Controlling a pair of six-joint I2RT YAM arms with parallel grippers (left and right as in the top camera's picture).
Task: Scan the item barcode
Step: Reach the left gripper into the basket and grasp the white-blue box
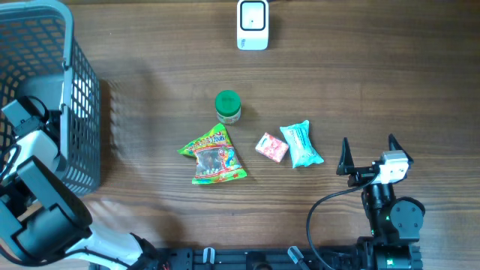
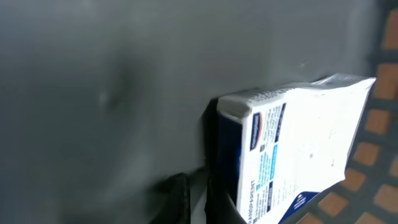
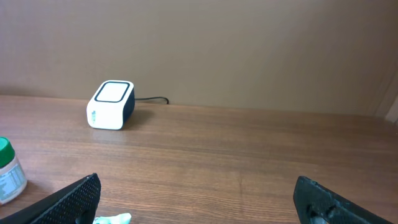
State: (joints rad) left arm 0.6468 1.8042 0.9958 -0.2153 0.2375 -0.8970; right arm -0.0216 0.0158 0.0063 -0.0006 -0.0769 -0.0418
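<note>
The left tool [image 2: 199,200] is down inside the grey plastic basket w/ holes [image 1: 84,90], at the left side of the brown wooden tabletop [image 1: 165,52]. It is shut tight, right at the edge of the white & blue cardboard box [image 2: 298,149], which lies in the basket near its wall. I can't tell if the tool really has the box or just closed next to it. The right tool [image 1: 368,150] is wide w/ nothing in it, near the teal packet [image 1: 301,144]. The small white scanner [image 1: 253,25] sits well apart, at the top middle. What could go wrong: if the pinch is only on a thin edge, the box may slip out or spin on the lift, b/c it looks bigger than the bite. It could also bump the basket wall going up & drop back in. And if the barcode side faces away from the scanner, no scan.
</note>
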